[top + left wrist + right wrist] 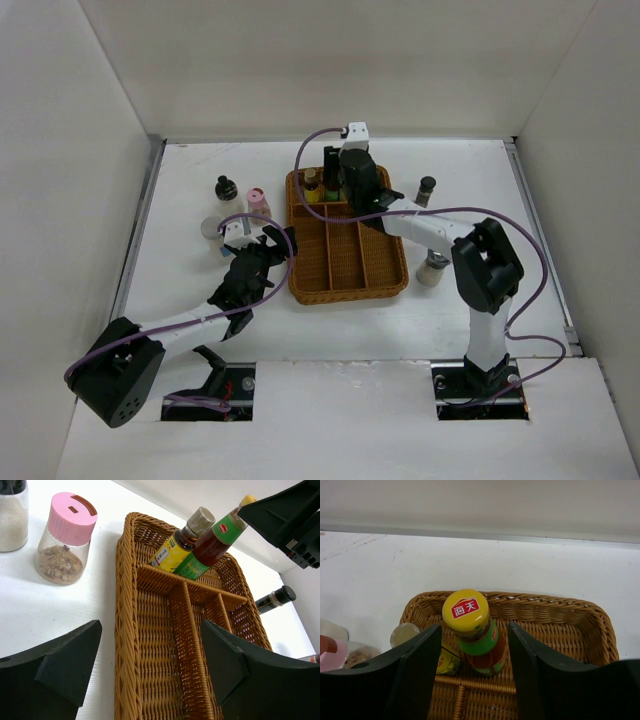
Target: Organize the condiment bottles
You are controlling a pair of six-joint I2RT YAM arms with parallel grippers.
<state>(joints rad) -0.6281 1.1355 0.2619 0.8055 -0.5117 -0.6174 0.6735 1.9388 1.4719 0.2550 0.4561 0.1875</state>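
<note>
A yellow-capped, green-labelled bottle (467, 611) stands in the back compartment of the brown wicker tray (550, 607), leaning beside a silver-capped bottle (405, 634). My right gripper (475, 650) straddles the yellow-capped bottle, open, with a gap on each side of it. My left gripper (150, 665) is open over the tray's left rim (125, 605), holding nothing. A pink-capped jar (67, 535) and a clear jar (12, 515) stand on the table left of the tray. In the top view a black-capped bottle (226, 188) stands there too.
Right of the tray stand a dark-capped bottle (426, 189) and a pale jar (432, 268). The tray's front compartments (345, 262) hold nothing. White walls enclose the table on three sides.
</note>
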